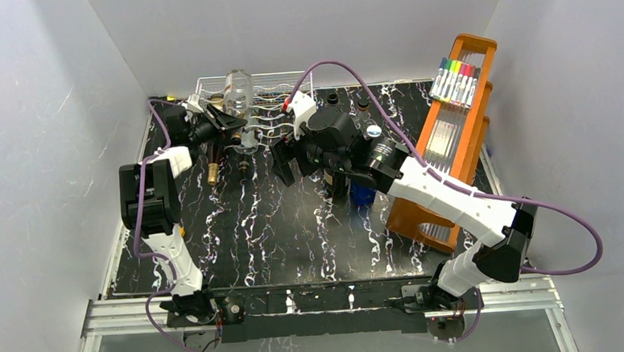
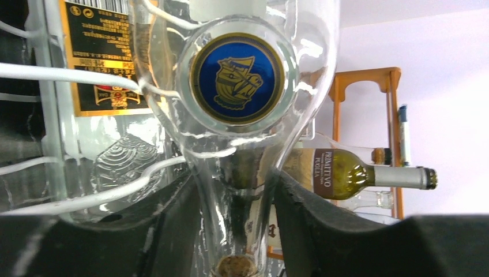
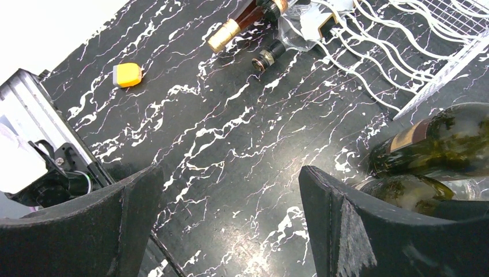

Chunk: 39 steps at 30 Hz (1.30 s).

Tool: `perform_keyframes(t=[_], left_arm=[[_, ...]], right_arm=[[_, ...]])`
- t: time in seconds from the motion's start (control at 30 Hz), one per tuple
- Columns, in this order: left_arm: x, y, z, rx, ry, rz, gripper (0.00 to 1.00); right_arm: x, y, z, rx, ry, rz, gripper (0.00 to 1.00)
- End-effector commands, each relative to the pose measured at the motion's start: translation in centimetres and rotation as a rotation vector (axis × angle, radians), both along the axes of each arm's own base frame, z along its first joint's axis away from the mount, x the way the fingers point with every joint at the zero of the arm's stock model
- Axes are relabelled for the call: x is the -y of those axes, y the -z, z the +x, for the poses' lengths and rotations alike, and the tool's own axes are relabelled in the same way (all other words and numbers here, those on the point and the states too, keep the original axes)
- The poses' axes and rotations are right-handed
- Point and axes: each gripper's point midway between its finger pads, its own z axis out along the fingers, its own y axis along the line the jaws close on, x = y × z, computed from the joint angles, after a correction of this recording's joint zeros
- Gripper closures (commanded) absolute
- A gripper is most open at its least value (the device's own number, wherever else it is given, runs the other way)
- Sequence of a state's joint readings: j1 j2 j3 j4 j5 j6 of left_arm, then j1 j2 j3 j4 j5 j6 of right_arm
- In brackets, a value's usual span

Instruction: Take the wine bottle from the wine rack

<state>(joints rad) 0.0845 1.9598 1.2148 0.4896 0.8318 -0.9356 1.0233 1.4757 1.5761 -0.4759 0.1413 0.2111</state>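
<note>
Left tool (image 2: 236,199) has the wine bottle (image 2: 236,75) by the neck. The clear glass neck runs straight down between its fingers (image 2: 173,231), cork end farthest from the wrist camera. Both pads look pressed against the glass, so I'd call it clamped, though I can't tell how firmly.

Going for the neck makes sense: the fat body just ahead of the tool is above the wires of the wine rack (image 2: 57,74), and the neck is the narrow bit to grip. Bottle isn't off the rack yet.

Right tool (image 3: 229,173) hangs with fingers wide apart, nothing between them, just table (image 3: 230,115) below. My guess is it's parked aside to leave the pull-out path free. I'd watch for wires snagging the shoulder.
</note>
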Motion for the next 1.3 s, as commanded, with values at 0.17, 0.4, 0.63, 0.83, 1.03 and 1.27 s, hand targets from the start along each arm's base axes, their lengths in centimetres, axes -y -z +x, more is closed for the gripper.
perform_keyframes(t=[0.17, 0.4, 0.63, 0.83, 1.03, 1.27], left_arm=[[1.0, -6.4, -0.7, 0.156, 0.069, -0.062, 0.82], [0.7, -9.7, -2.8, 0.218, 0.078, -0.085, 1.00], [0.7, -12.0, -5.4, 0.259, 0.109, -0.075, 1.00], [1.0, -13.0, -7.6, 0.260, 0.134, -0.053, 1.00], [1.5, -14.6, -10.0, 0.285, 0.170, -0.053, 1.00], [1.7, -14.9, -13.1, 0.280, 0.182, 0.023, 1.00]], right_arm=[[0.6, -3.9, -0.2, 0.060, 0.018, 0.105, 0.02], [1.3, -4.0, -0.1, 0.079, 0.041, 0.107, 0.02], [1.3, -4.0, 0.1, 0.088, 0.043, 0.108, 0.02], [1.0, -3.5, 0.3, 0.097, 0.042, 0.091, 0.02], [0.8, -3.3, 0.5, 0.099, 0.038, 0.086, 0.02], [1.0, -2.7, 1.5, 0.166, 0.051, 0.051, 0.02]])
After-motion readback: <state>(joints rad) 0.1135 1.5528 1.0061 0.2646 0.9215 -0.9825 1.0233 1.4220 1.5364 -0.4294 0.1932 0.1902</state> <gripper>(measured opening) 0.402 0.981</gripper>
